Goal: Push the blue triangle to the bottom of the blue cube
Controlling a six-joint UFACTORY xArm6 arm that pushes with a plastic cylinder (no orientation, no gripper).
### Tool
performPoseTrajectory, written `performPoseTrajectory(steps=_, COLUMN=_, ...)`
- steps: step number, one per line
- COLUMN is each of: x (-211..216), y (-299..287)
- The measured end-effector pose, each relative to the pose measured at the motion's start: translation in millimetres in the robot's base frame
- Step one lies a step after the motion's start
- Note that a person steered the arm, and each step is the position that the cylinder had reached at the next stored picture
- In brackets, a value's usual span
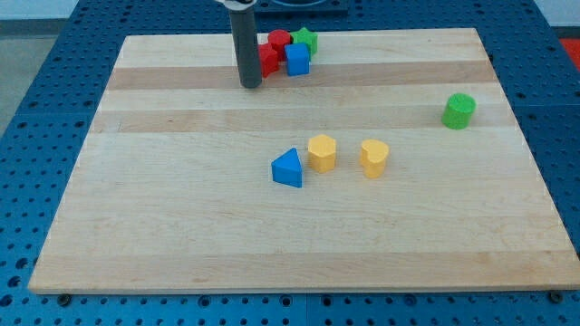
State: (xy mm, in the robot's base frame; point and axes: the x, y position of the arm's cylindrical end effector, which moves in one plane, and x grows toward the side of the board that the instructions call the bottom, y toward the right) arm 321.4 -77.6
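Blue triangle sits well below-right of my tip, which rests just left of blue cube; no pincer fitted, so you'll need to swing round it.

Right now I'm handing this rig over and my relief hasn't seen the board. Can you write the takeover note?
My tip is down on the board near the view's top, just left of the cluster, beside a red block.
The blue cube sits in that cluster with the red blocks and a green block.
The blue triangle lies mid-board, far below the cube, just left of two yellow blocks.
A green cylinder stands alone at the view's right.
Done: nothing visible; the triangle is not at the cube.
Left: push the triangle up to just beneath the cube.
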Motion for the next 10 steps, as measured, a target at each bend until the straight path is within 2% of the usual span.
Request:
performPoseTrajectory(steps=4, x=157.4, y=0.0)
performPoseTrajectory(steps=5, x=183.1, y=19.7)
performPoseTrajectory(steps=6, x=182.5, y=54.9)
performPoseTrajectory(steps=8, x=158.5, y=88.9)
performPoseTrajectory(steps=10, x=147.6, y=78.0)
